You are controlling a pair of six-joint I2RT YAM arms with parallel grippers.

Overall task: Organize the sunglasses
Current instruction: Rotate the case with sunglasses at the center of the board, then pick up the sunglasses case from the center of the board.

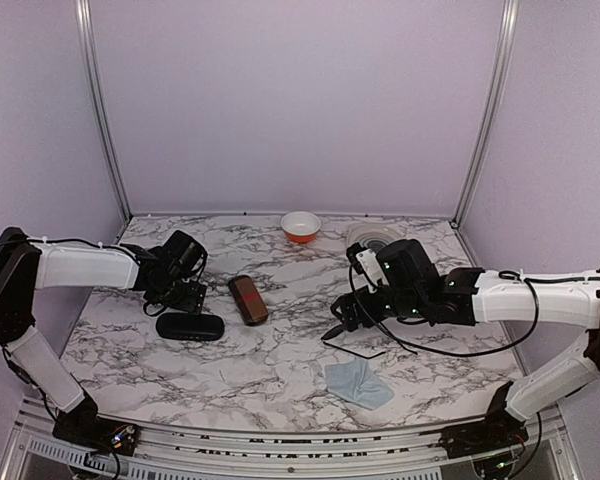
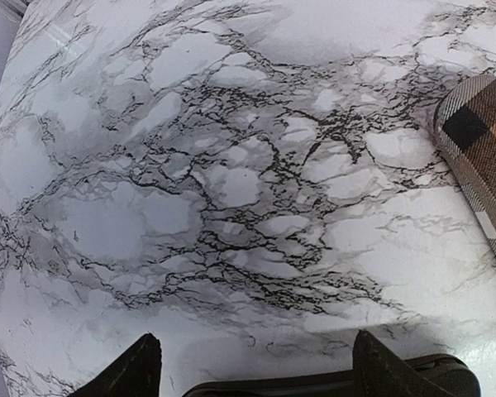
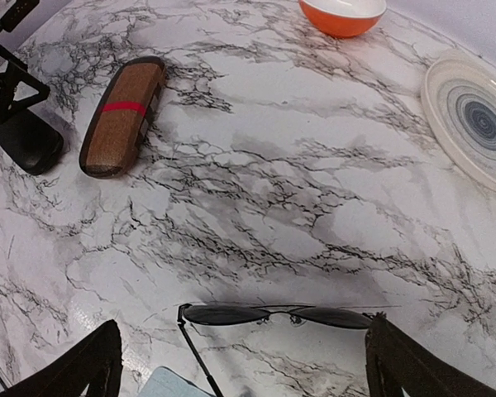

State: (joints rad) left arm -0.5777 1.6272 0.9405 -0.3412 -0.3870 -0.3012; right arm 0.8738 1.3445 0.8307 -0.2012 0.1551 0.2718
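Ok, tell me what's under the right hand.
Thin black wire-frame sunglasses with dark lenses lie on the marbled table, between the right hand's fingers; one temple arm is hidden.

Left wrist view: plaid case (image 2: 479, 157) cut off at three o'clock. Right wrist view: sunglasses (image 3: 227, 314), temple arm leaves frame at six o'clock.

The black wire-framed sunglasses (image 3: 273, 315), dark-lensed, lie on the marble table (image 3: 314, 165), one temple open.
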